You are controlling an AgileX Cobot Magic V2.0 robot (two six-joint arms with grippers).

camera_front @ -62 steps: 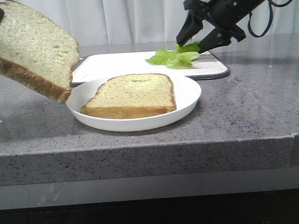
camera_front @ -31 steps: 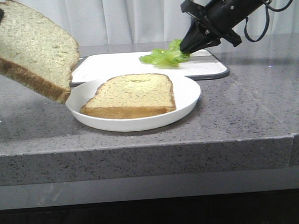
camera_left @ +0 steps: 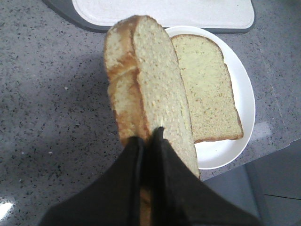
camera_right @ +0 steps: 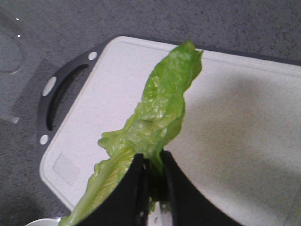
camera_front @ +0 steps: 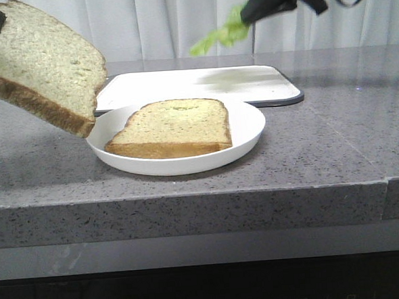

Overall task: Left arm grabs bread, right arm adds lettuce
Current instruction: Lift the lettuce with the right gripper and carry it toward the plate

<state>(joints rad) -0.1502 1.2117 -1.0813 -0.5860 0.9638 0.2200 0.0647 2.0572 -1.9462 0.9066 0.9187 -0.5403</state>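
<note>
My left gripper [camera_left: 148, 136] is shut on the thick bread [camera_front: 38, 61] and holds it tilted in the air at the left, above the counter; it also shows in the left wrist view [camera_left: 150, 84]. My right gripper [camera_front: 247, 14] is shut on the lettuce [camera_front: 221, 34], a light-green ruffled leaf lifted high above the white cutting board [camera_front: 182, 83]. In the right wrist view the lettuce [camera_right: 160, 108] hangs from the gripper [camera_right: 154, 157] over the board [camera_right: 244, 141]. A thinner bread slice [camera_front: 174, 127] lies on the white plate [camera_front: 249, 123].
The plate [camera_left: 244, 94] sits on the grey stone counter [camera_front: 334, 141] in front of the cutting board. The counter's front edge runs across the lower view. White curtains hang behind.
My right gripper has closed on the lettuce and lifted it up off the cutting board. The left arm and its bread have not moved.
</note>
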